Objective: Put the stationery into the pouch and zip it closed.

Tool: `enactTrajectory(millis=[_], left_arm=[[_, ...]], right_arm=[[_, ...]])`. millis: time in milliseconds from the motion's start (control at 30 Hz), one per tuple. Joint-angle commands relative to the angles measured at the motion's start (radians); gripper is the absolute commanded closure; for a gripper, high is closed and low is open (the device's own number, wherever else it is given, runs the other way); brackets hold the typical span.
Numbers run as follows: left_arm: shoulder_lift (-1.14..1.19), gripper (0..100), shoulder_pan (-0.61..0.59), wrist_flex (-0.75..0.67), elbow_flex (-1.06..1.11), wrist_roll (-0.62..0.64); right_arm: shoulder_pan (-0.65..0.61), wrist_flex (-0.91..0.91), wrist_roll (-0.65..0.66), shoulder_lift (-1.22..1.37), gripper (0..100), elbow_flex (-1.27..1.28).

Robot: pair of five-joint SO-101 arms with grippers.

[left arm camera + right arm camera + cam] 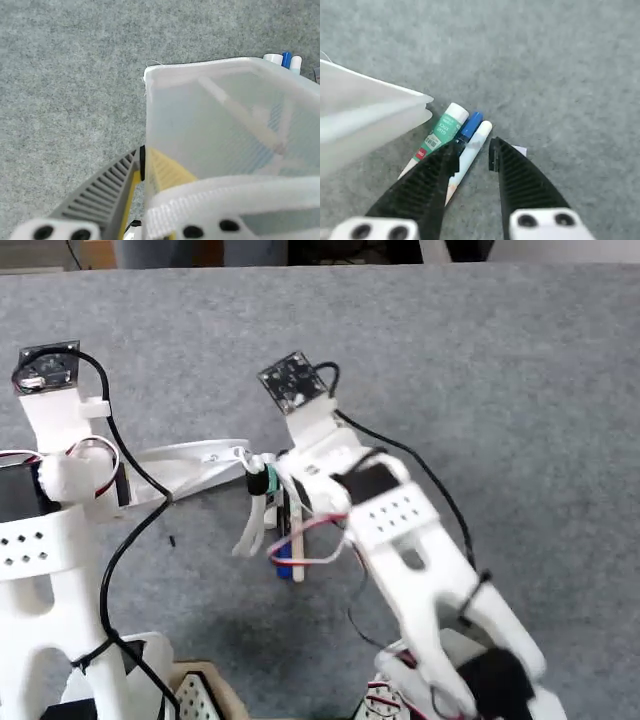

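The translucent white pouch (pixel 195 465) lies on the grey carpet between the arms, and my left gripper (pixel 128 488) is shut on its end. In the left wrist view the pouch (pixel 225 135) rises close to the camera, with a ribbed finger (pixel 100 192) under its edge. By the pouch's mouth lie a green glue stick (pixel 440 132), a blue pen (pixel 470 125) and a white pen (pixel 470 150), side by side. My right gripper (pixel 472 147) hangs open just over them, one fingertip above the white pen. The same items (pixel 287 555) show below the right gripper (pixel 272 508).
A small pale piece (pixel 521 149) lies beside the right gripper's other finger. Grey carpet (pixel 500 370) covers the table, with free room to the right and far side. Cables loop around both arms. The table's far edge runs along the top.
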Motion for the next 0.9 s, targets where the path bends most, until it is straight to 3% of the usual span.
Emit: enactTrajectory(millis=[0,467,867], left_arm=[[0.021,97,-0.031,0.0,0.015,-0.008],[0.023,97,-0.031,0.0,0.012,-0.008],[0.026,97,-0.031,0.0,0.008,-0.008]], right_arm=[[0.012,-0.009,-0.017,0.131,88.9,-0.13],[0.117,0.198,-0.069,0.619,88.9,-0.601],[0.057,0.229,-0.146,0.671,88.9,-0.639]])
